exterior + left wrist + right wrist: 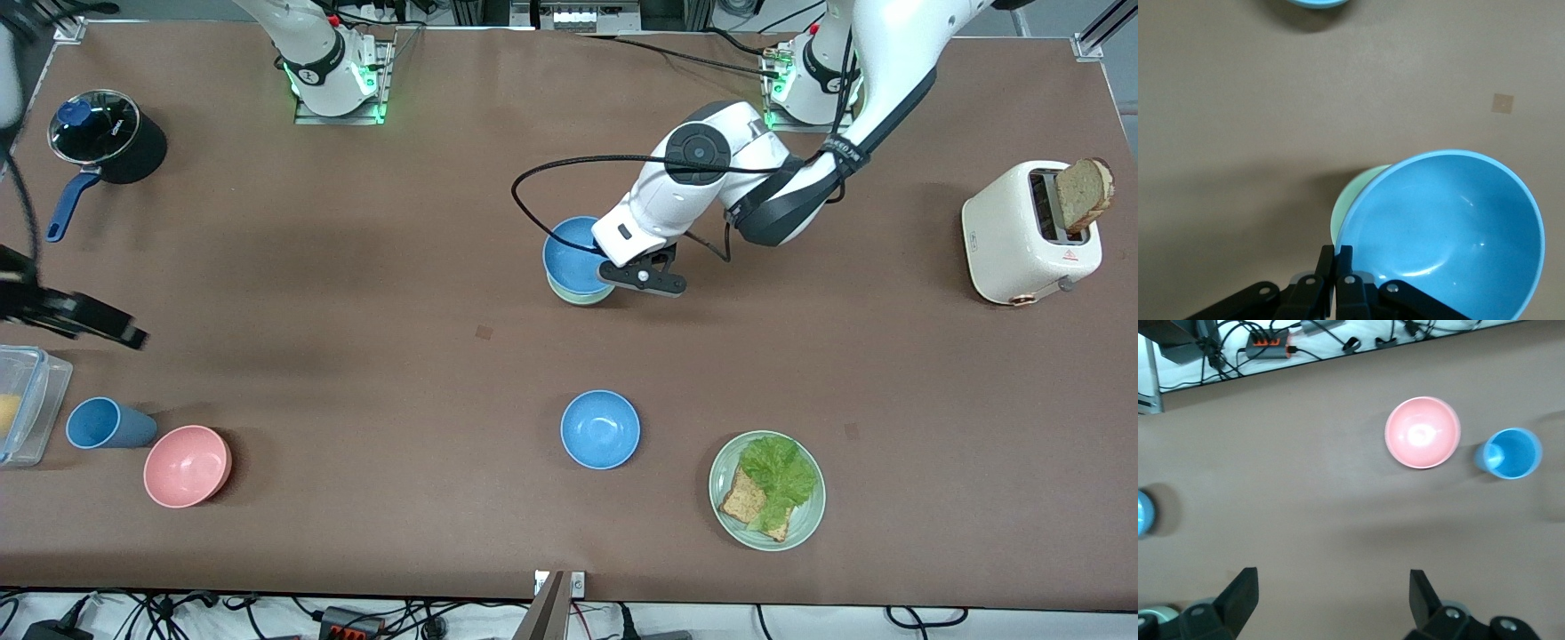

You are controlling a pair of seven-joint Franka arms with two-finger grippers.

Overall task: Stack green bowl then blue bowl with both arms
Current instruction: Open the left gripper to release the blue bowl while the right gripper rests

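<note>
The green bowl (582, 296) stands mid-table, mostly covered by a blue bowl (573, 253) that lies tilted in or just over it. My left gripper (608, 270) is shut on that blue bowl's rim, at the side toward the left arm's end. In the left wrist view the fingers (1336, 257) pinch the rim of the blue bowl (1445, 233), and the green bowl (1350, 200) peeks out beneath. A second blue bowl (600, 428) sits nearer the front camera. My right gripper (107, 324) is open and empty (1331, 587), held above the table at the right arm's end.
A pink bowl (187, 465), a blue cup (105, 424) and a clear box (22, 400) sit at the right arm's end. A green plate (722, 498) with lettuce and toast is near the front edge. There is a toaster (1022, 236) and a pot (111, 138).
</note>
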